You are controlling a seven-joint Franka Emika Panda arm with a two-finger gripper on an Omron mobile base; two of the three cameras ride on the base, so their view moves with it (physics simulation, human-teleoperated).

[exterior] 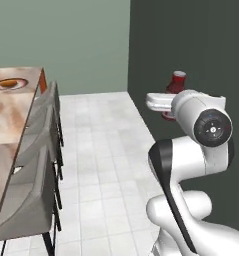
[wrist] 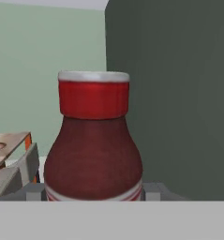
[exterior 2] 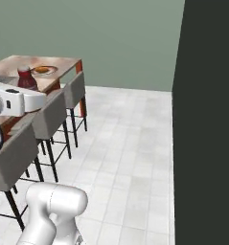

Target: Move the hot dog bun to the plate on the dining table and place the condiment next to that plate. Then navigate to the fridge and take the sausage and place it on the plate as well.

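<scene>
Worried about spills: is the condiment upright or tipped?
Upright. The condiment stands cap uppermost in the hand view and, in the left base view, above the wrist.

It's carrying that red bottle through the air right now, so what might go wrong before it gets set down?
The condiment rides upright in the gripper, held around its middle, so it might tip or slip as the arm swings. The dining table is fronted by stools, which the arm might bump. The plate already holds the hot dog bun; setting the bottle too close might knock it.

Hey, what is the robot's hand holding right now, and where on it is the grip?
The hand holds the sauce bottle upright, gripped around the middle of its body, at the label.
</scene>
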